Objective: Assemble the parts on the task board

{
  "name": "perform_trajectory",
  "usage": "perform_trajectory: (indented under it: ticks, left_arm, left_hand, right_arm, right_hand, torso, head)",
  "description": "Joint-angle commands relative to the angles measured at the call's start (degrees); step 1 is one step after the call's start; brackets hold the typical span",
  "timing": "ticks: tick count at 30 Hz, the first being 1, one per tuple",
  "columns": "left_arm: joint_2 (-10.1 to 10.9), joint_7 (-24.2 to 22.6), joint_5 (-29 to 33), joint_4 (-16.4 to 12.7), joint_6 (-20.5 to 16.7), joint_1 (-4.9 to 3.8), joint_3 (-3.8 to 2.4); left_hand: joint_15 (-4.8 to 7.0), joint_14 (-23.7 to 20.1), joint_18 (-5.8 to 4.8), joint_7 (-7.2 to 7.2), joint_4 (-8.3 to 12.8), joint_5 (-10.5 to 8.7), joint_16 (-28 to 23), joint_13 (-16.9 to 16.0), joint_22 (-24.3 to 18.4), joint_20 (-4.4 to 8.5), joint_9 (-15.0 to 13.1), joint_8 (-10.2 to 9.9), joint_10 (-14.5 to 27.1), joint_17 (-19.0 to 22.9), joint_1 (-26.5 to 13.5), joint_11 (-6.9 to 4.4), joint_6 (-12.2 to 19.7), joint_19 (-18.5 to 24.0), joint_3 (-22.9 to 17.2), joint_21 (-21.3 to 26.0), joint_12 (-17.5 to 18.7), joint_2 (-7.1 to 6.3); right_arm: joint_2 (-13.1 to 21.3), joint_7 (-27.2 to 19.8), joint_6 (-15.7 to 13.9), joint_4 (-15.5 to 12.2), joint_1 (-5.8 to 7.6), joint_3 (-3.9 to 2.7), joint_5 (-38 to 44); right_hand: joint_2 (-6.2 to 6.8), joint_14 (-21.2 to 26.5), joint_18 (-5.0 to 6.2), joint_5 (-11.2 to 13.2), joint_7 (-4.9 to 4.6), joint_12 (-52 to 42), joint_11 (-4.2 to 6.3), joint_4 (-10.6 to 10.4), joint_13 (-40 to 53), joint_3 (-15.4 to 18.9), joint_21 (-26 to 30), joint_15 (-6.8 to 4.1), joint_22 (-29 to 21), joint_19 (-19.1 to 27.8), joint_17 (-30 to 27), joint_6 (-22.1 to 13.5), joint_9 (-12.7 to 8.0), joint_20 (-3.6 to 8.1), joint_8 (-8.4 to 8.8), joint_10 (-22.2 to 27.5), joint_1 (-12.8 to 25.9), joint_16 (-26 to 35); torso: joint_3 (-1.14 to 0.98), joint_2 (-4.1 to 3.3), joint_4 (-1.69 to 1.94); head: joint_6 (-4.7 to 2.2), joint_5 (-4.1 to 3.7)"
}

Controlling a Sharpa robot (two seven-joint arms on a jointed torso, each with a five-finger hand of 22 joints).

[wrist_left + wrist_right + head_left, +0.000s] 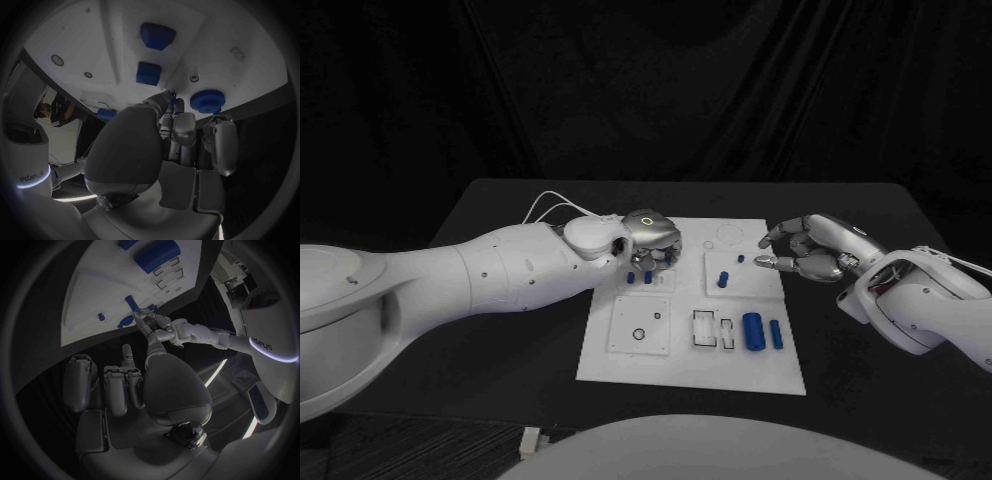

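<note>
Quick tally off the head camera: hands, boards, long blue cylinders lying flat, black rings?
Hands: 2, left hand and right hand
Task board: 1
Long blue cylinders: 2
Black rings: 2
Total: 7

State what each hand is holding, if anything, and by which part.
The left hand has its fingertips at a small blue part on the task board and grips it. The right hand holds nothing.
</note>
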State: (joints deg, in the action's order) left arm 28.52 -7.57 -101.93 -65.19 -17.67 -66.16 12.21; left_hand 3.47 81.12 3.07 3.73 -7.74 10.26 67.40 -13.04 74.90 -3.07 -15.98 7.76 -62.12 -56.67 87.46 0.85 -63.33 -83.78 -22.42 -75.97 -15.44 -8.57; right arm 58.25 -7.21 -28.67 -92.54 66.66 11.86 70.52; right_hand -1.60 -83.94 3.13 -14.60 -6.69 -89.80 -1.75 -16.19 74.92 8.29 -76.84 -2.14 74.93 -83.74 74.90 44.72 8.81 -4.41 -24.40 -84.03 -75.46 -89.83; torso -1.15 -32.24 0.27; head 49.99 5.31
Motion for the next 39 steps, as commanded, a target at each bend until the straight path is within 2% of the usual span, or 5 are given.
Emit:
perform_trajectory:
  ticks: [1,9,15,24,39]
  left_arm:
    - [1.8,-0.1,0.0,-2.9,-5.0,-0.44,-0.08]
    - [7.4,0.6,0.0,-9.8,-4.8,-3.84,-0.08]
    - [10.2,0.2,0.0,-12.5,-4.8,-4.97,-0.07]
    - [10.6,0.3,0.0,-11.6,-2.4,-5.03,-0.05]
    - [9.0,0.7,0.0,-9.0,0.7,-3.62,-0.03]
  left_hand:
    - [0.13,0.7,0.13,0.04,0.1,-0.37,0.7,0.4,10.9,0.25,0.1,0.2,-1.0,-0.6,0.2,-0.05,-0.6,0.0,-0.7,0.6,0.8,-0.52]
    - [0.25,0.4,0.33,-0.16,0.1,-2.36,-0.1,1.7,10.6,0.32,0.6,-0.7,-2.1,0.6,-0.6,-0.20,-0.5,0.5,-2.2,1.8,3.1,-1.36]
    - [0.29,0.3,0.37,-0.40,0.1,-3.25,-0.1,2.1,10.5,0.31,0.7,-1.0,-1.8,0.6,-0.8,-0.38,-0.5,0.6,-2.8,2.1,4.1,-1.64]
    - [0.34,0.2,0.41,-0.48,-0.2,-4.39,-0.4,2.4,10.5,0.35,0.8,-1.3,-1.8,1.0,-1.3,-0.37,-0.5,0.7,-3.2,2.3,4.9,-1.90]
    - [0.29,0.0,0.46,-0.53,-0.4,-5.31,-0.5,2.7,10.4,0.34,1.0,-1.7,-1.5,1.3,-1.7,-0.34,-0.2,0.8,-3.4,2.7,5.7,-2.10]
  right_arm:
    - [0.1,0.4,-0.4,-0.1,-0.15,-0.03,0.1]
    - [0.1,0.4,-0.3,0.0,-0.36,-0.03,0.1]
    - [0.0,0.4,-0.2,0.1,-0.87,-0.03,0.1]
    - [-0.1,0.3,-0.2,0.3,-1.34,-0.03,0.1]
    - [-0.2,0.1,-0.3,0.5,-1.42,-0.03,0.1]
  right_hand:
    - [-0.01,-6.0,-0.01,-0.3,-0.02,-0.2,-0.37,-0.1,15.1,0.3,0.1,0.33,11.0,-0.8,14.9,0.4,-0.1,0.06,0.25,-6.0,-0.7,0.0]
    - [-0.01,-6.0,0.00,-0.3,-0.03,-0.2,-0.38,0.0,15.1,0.3,0.2,0.33,10.9,-0.8,14.8,0.4,-0.1,0.06,0.25,-6.0,-0.7,0.1]
    - [-0.01,-6.0,0.00,-0.3,-0.03,-0.2,-0.38,0.0,15.1,0.3,0.2,0.33,10.9,-0.8,14.8,0.4,-0.1,0.06,0.25,-6.0,-0.7,0.1]
    - [-0.01,-6.0,0.00,-0.3,-0.03,-0.2,-0.38,0.0,15.1,0.3,0.2,0.33,10.9,-0.8,14.8,0.4,-0.1,0.06,0.25,-6.0,-0.7,0.1]
    - [0.00,-5.9,0.04,-0.3,-0.03,-0.2,-0.38,0.0,15.1,0.3,0.3,0.34,10.9,-0.7,14.7,0.4,-0.1,0.05,0.26,-6.0,-0.9,0.2]
  torso:
    - [0.01,0.00,0.00]
    - [0.00,0.00,0.07]
    - [-0.02,0.15,0.08]
    - [-0.05,0.10,0.01]
    - [0.00,-0.06,-0.01]
  head:
    - [0.01,-0.11]
    - [0.01,0.07]
    - [0.01,-0.06]
    - [0.01,0.01]
    - [0.01,0.03]
